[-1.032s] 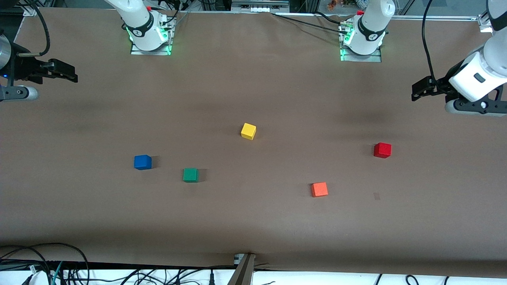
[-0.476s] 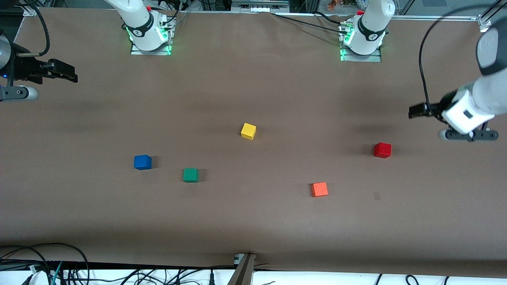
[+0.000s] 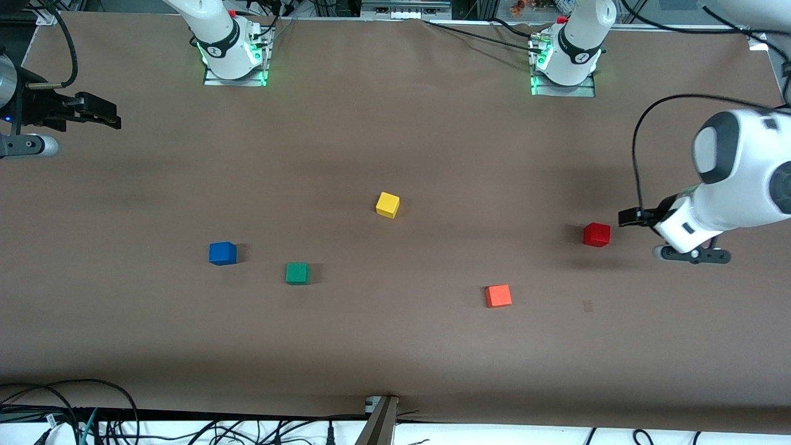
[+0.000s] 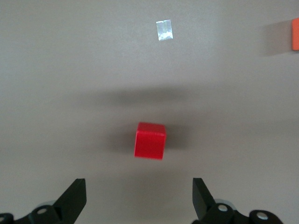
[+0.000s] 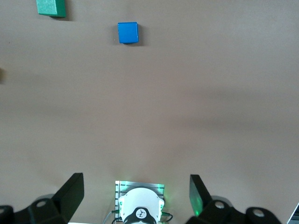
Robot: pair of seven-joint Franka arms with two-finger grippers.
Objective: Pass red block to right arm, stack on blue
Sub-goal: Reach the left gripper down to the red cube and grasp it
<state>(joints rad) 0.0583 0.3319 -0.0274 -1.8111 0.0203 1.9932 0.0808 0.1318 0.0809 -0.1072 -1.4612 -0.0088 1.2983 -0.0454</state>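
Note:
The red block (image 3: pixel 597 235) sits on the brown table toward the left arm's end. It also shows in the left wrist view (image 4: pixel 150 140), just ahead of the spread fingers. My left gripper (image 3: pixel 629 217) hangs well above the table near the red block, open and empty (image 4: pixel 138 196). The blue cube (image 3: pixel 222 253) sits toward the right arm's end and shows in the right wrist view (image 5: pixel 128 32). My right gripper (image 3: pixel 99 112) waits at the table's edge by the right arm's end, open and empty (image 5: pixel 135 191).
A green cube (image 3: pixel 297 272) lies beside the blue one. A yellow cube (image 3: pixel 387 204) lies mid-table. An orange cube (image 3: pixel 498 295) lies nearer the camera than the red block. A small tape patch (image 3: pixel 587 305) marks the table.
My left arm has swung down and in toward the red block, with its gripper still well above it. The right arm and all cubes have not moved.

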